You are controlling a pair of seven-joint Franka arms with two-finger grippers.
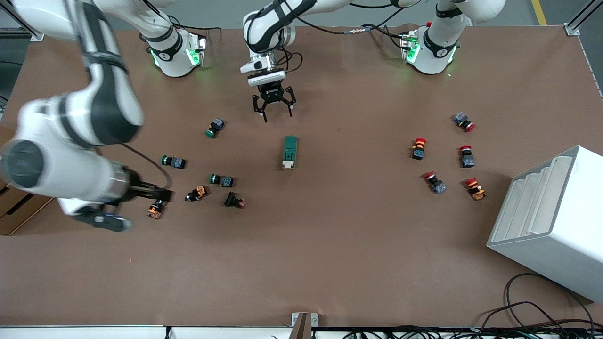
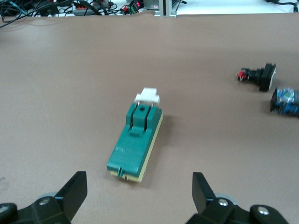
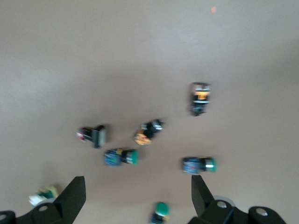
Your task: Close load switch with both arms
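Load switch (image 1: 289,152) untouched mid-table, closing not begun. Left gripper (image 1: 273,104) spread wide beside it; right gripper (image 3: 138,200) spread above push buttons (image 3: 120,157).

Even overhead light, soft shadows — right arm (image 1: 70,141) motion-blurred; right wrist view smeared.

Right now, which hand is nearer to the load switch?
The left. The left hand hovers open, just on the robots' side of the load switch. The right hand, also open, is high above the push buttons toward the right arm's end.
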